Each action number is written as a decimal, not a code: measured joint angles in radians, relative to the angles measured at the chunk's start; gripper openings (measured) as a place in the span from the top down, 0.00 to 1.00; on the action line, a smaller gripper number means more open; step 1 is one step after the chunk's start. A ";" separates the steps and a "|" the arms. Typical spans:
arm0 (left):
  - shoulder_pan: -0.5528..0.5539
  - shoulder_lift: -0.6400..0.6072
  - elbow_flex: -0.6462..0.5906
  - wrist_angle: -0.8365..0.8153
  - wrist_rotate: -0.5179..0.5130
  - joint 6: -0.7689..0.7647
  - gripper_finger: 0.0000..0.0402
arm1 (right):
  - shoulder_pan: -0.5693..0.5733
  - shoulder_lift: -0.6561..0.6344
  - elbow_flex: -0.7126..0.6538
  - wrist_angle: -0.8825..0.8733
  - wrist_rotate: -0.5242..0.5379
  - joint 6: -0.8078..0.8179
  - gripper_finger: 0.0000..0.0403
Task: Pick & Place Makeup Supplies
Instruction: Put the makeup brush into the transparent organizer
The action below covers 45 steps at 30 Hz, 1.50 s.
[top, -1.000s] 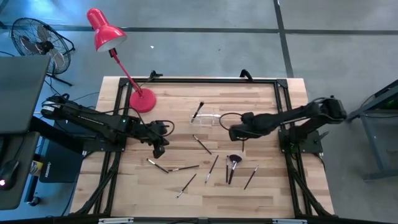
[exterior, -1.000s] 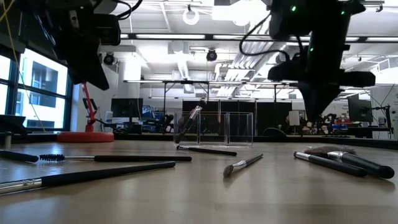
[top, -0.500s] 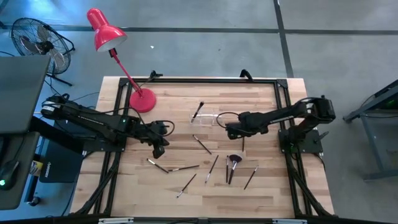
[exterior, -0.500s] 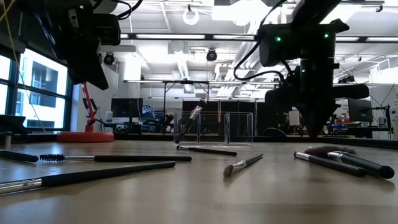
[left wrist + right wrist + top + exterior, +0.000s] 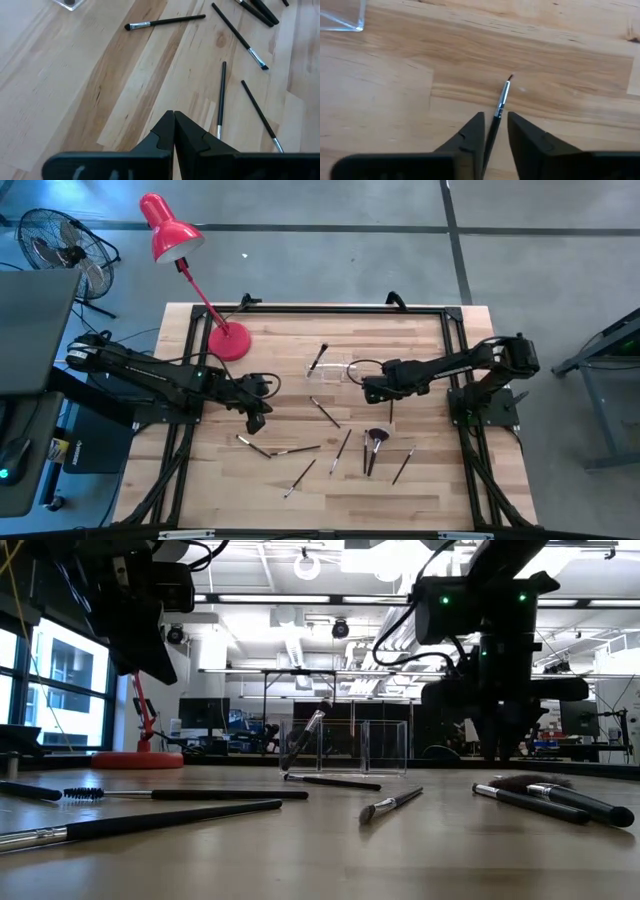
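Observation:
Several thin makeup brushes and liners (image 5: pixel 340 448) lie flat on the wooden table, one of them with a fluffy dark head (image 5: pixel 376 438). Another brush (image 5: pixel 318 358) leans in the clear holder (image 5: pixel 335 372). My right gripper (image 5: pixel 495 117) points down at the table near the holder and is open. Its fingers stand either side of a thin dark liner with a silver ferrule (image 5: pixel 503 99), with a gap on both sides. My left gripper (image 5: pixel 174 119) is shut on nothing and hangs above the table left of the brushes (image 5: pixel 256 420).
A red desk lamp stands with its base (image 5: pixel 228 340) at the far left of the table. A black frame (image 5: pixel 300 308) runs along the table's edges. Bare wood (image 5: pixel 300 340) lies between the lamp and the holder.
My right gripper has come down and gone a little toward the table's left edge, and is still moving slowly over the liner. In the low view its fingertips, shut to a point before, now stand apart. The brushes have kept their places.

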 joint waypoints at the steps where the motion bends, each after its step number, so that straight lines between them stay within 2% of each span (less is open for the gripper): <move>1: 0.000 0.000 0.000 0.000 0.000 0.000 1.00 | 0.003 0.000 0.000 0.002 0.003 0.000 0.76; 5: 0.000 0.000 0.000 0.000 0.000 0.000 1.00 | 0.034 0.000 0.000 0.007 0.055 0.058 0.71; 9: 0.000 0.000 0.000 0.000 0.000 -0.003 1.00 | 0.088 0.000 0.000 0.007 0.139 0.149 0.70; 15: 0.000 0.000 0.000 0.000 0.005 -0.003 1.00 | 0.154 -0.001 -0.040 0.013 0.141 0.261 0.70; 22: 0.000 0.000 0.000 0.002 0.005 -0.003 1.00 | 0.212 -0.002 -0.168 0.239 0.140 0.316 0.71; 27: 0.000 0.000 0.000 0.008 0.009 -0.003 1.00 | 0.212 -0.005 -0.192 0.259 0.172 0.330 0.76; 35: 0.000 0.000 0.000 0.007 0.017 -0.004 1.00 | 0.208 0.000 -0.197 0.248 0.237 0.263 0.85; 45: 0.000 0.000 0.000 0.008 0.018 -0.011 1.00 | 0.195 0.000 -0.196 0.245 0.244 0.246 0.97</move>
